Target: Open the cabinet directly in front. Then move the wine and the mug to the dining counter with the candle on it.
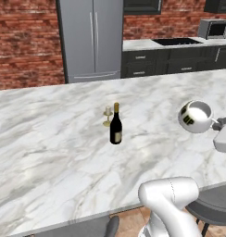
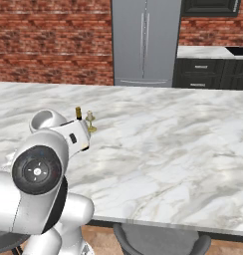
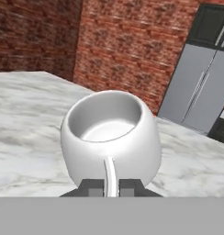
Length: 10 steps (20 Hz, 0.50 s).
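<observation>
The mug (image 3: 110, 133) sits closest to the lens in the hand view, at the centre of the frame, white and round, its open mouth turned up and its inside bare. Its thin handle runs down between the fingertips of the gripper (image 3: 110, 187), which are pinched onto it at the bottom centre. In the left base view the mug (image 1: 195, 116) hangs at the right edge, mouth tipped toward the camera, a dark mark on its side, raised above the dining counter (image 1: 50, 139).

That marble counter fills the middle of both base views. Behind it, at the top centre, stands a grey refrigerator (image 1: 91, 39) against a brick wall (image 1: 24, 44). The wine (image 1: 116, 125) stands upright mid-frame on the counter, with the candle (image 1: 107, 116) just beside it to the upper left. In the right base view the arm covers most of the bottle, leaving its gold top (image 2: 78, 112) visible; the candle (image 2: 90, 121) shows next to it, too small to make out in detail.
</observation>
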Motion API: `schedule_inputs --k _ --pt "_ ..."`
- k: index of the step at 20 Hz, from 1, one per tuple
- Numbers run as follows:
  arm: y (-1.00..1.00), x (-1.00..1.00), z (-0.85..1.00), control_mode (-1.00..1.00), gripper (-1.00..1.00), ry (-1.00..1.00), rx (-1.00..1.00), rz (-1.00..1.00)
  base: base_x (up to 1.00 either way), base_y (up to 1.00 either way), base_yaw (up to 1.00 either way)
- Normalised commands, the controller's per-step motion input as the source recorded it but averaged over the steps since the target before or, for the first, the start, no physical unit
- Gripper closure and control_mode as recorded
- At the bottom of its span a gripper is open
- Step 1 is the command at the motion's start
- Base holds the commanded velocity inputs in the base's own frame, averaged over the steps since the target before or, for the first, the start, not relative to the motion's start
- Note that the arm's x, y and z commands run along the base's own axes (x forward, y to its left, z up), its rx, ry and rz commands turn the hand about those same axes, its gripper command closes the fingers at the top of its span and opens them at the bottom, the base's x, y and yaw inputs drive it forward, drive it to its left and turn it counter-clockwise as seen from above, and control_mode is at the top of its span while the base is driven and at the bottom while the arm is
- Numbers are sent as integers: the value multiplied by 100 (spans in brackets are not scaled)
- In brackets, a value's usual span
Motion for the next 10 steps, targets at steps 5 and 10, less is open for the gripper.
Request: schedule_inputs --k 5,10 --pt "-18 17 -43 -100 100 7 0 0 0 0 0" --pt "-8 30 -45 -100 100 8 0 0 0 0 0"
